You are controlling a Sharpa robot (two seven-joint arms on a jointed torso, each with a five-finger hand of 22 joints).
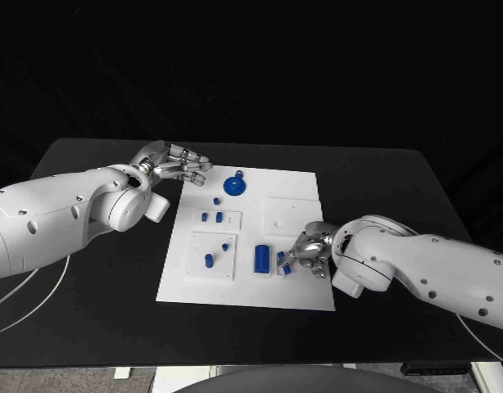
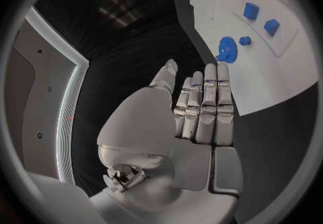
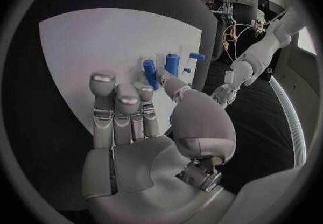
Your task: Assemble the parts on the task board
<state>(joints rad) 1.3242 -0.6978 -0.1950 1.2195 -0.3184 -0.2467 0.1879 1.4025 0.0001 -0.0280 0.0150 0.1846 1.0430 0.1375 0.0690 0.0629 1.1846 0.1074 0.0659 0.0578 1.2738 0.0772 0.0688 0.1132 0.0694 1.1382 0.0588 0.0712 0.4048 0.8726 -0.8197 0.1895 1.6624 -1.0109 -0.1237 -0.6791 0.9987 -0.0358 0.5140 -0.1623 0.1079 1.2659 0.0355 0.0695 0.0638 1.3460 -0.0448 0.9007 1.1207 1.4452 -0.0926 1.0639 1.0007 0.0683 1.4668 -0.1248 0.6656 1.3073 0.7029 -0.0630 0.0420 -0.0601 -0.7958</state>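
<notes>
**Right hand at a small blue part; left hand idle off the board**

Right silver many-fingered hand (image 1: pixel 308 250): fingers curled down over the near right area of the white rectangular task board (image 1: pixel 293 192), tips beside a small blue peg-like part (image 1: pixel 285 267). In the right wrist view a blue peg (image 3: pixel 148 72) lies just beyond the thumb; whether it is pinched or merely touched, I cannot tell. Likely lining up a pick or a seating.

Left silver hand (image 1: pixel 171 163): fingers straight and together, holding nothing, parked off the board's 10 o'clock corner, probably to stay out of the way.

Outward on the board: tall blue cylinder (image 1: pixel 261 257) at 9 o'clock of the right hand; round blue gear-like disc (image 1: pixel 236 186) near the far edge, 12 o'clock; small blue pieces in the left recessed panels.

No legible writing or labels.
</notes>
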